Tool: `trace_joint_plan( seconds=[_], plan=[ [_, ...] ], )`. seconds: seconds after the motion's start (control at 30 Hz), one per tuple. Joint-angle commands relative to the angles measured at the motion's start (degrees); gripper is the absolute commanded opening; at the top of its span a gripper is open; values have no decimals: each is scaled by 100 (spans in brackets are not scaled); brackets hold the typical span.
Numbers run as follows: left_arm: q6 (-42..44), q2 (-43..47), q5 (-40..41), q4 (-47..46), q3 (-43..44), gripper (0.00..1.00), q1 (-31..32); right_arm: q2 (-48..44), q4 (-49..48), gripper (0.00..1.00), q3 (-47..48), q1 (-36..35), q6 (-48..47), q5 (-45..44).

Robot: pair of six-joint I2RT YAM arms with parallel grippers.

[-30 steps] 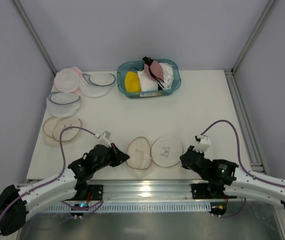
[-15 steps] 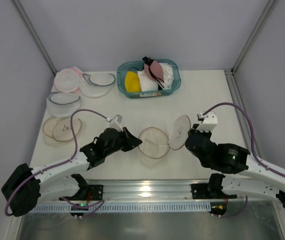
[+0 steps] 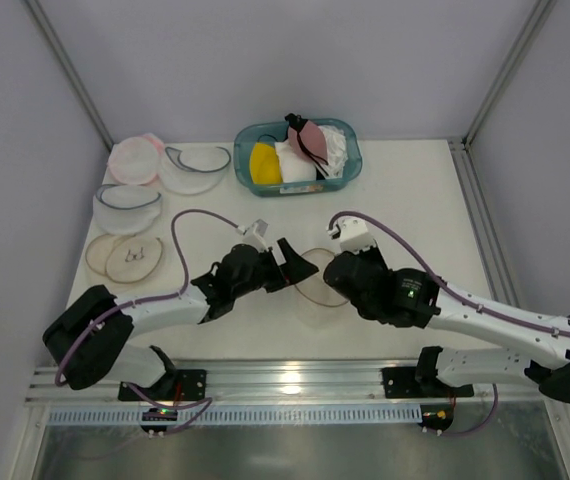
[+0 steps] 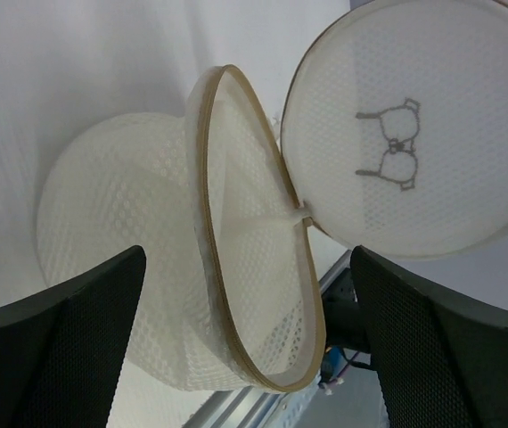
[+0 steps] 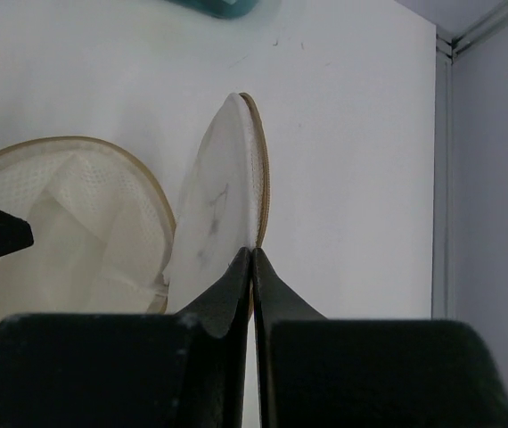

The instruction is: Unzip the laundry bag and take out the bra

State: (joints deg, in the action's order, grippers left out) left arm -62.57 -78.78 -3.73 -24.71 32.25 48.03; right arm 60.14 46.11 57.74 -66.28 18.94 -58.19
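White tabletop (image 3: 405,215) under grey walls (image 3: 295,50) bears the open laundry bag (image 3: 313,292).

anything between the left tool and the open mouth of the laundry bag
Nothing visible. The right tool pinches the lid by its rim, swung aside, so the mouth of the laundry bag faces the open left tool unobstructed.

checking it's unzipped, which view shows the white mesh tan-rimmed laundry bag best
Left wrist: the white mesh laundry bag fills it, mouth open, lid aside. Right wrist shows the lid edge-on, pinched by the right gripper. Top external: small, partly under the right arm.
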Motion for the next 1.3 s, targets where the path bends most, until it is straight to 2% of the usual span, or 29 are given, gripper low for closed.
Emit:
trace_joint_plan(
  seconds=[0.0, 0.13, 0.3, 0.47, 0.53, 0.63, 0.7, 0.73, 0.77, 0.8, 0.83, 0.87, 0.93, 1.1, 1.27],
  plan=[
    [-168, 64, 126, -623, 106, 99, 5, 226, -673, 4, 19, -34, -1171, 141],
    [-309, 564, 723, -264, -131, 99, 5, 235, -1497, 4, -297, -52, -1823, 466],
    [-519, 1487, 1602, 562, -421, 100, 5, 314, -1727, 4, -315, -78, -2069, 764],
    [-643, 2007, 1726, 994, -597, 100, 13, 463, -2446, 4, -552, -157, -2666, 1546],
    [-652, 2069, 1735, 1047, -641, 99, 13, 551, -2815, 4, -710, -157, -2772, 2177],
    [-722, 2139, 1761, 1100, -737, 99, 13, 831, -2940, 5, -676, -209, -2729, 2628],
    [-792, 2174, 1788, 1108, -790, 99, 13, 973, -2958, 14, -641, -341, -2676, 2743],
    [-792, 2192, 1788, 1109, -817, 100, 13, 1034, -3002, 15, -641, -376, -2659, 2830],
    [-801, 2201, 1796, 1109, -852, 99, 13, 1078, -3055, 25, -658, -420, -2632, 3075],
    [-810, 2227, 1805, 1126, -869, 99, 13, 1079, -3081, 43, -693, -482, -2510, 3182],
    [-819, 2244, 1805, 1135, -878, 99, 13, 1070, -3134, 76, -711, -508, -2413, 3270],
    [-810, 2262, 1797, 1144, -896, 100, 13, 966, -3169, 99, -746, -526, -2343, 3453],
    [-819, 2306, 1796, 1196, -905, 99, 13, 772, -3265, 99, -921, -535, -2010, 3438],
    [-731, 2403, 1691, 1127, -957, 100, 13, -324, -3100, 99, -1404, -535, -1025, 2131],
    [-441, 2088, 998, 679, -896, 99, 13, -1152, -2581, 99, -1791, -535, 308, 1602]
  ],
)
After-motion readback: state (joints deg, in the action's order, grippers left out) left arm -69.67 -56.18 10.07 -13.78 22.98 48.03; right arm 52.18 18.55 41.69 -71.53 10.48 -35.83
